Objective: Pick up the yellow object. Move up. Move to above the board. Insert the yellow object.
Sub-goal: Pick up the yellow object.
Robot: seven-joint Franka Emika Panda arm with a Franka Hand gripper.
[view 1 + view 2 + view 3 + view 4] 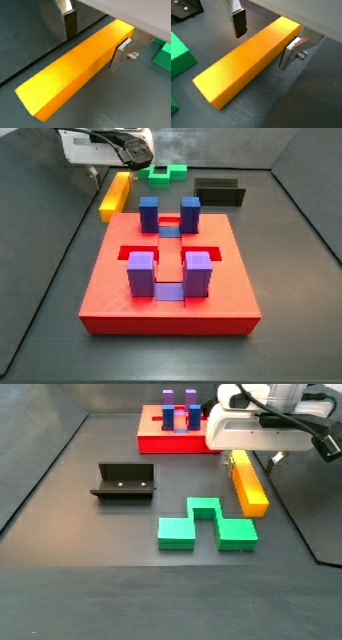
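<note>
So the yellow object [116, 192] is lying flat on the worktop floor near a far corner, just off the back edge of the board [167, 293], long side running roughly parallel to the board's side. The gripper [97, 35] sits low over the middle of it, fingers [237, 22] spread apart on either side of the bar, not squeezing yet as far as I can tell. Makes sense: straddling the narrow width gives a square grab. The green block [203, 527] sits close by and the fixture [124, 481] well apart.

Lab bench: walled grey floor [94, 574], fixture [126, 482].
</note>
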